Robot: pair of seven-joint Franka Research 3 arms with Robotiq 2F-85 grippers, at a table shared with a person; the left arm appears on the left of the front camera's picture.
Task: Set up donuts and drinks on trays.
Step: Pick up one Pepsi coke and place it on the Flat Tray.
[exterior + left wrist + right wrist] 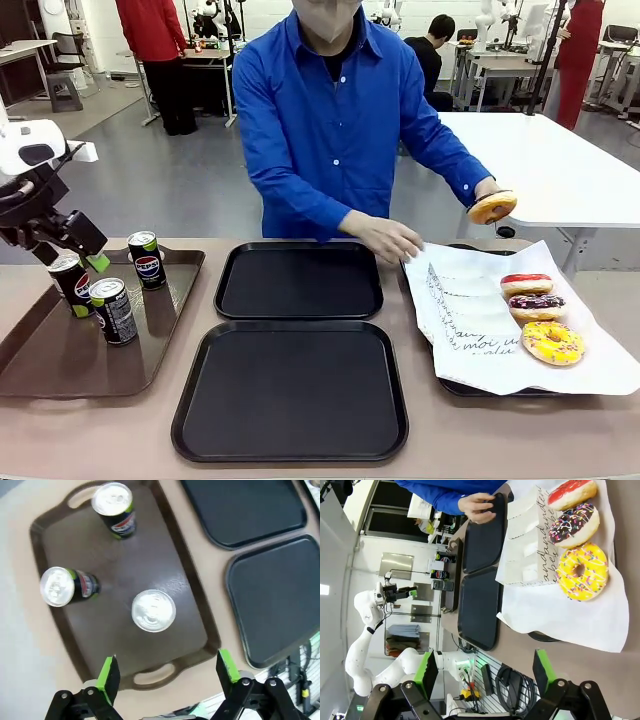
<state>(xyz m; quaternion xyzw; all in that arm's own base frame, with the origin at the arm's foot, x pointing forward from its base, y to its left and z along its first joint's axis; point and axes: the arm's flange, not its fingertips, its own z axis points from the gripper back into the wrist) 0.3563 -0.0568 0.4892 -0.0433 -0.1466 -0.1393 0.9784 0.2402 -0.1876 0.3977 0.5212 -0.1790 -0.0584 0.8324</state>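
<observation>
Three drinks stand on a brown tray [60, 365]: one at its back left [72, 282], one at the back [147, 259], one in the middle [113, 310]. My left gripper [88, 258] hovers open above the back-left can; its wrist view has the cans [153, 611] beyond the open gripper [167, 672]. Two black trays, far [298, 280] and near [290, 390], lie bare. Red [526, 284], dark [536, 305] and yellow [552, 342] donuts lie on white paper at the right. The person's hand holds up a plain donut [492, 206]. My right gripper [482, 667] hangs open, apart from the yellow donut [581, 571].
The person in a blue shirt leans over the far edge, the other hand [385, 238] in the air just short of the paper's corner. White paper sleeves [525, 540] with black script lie beside the donuts. The paper-lined tray [455, 385] fills the right end of the table.
</observation>
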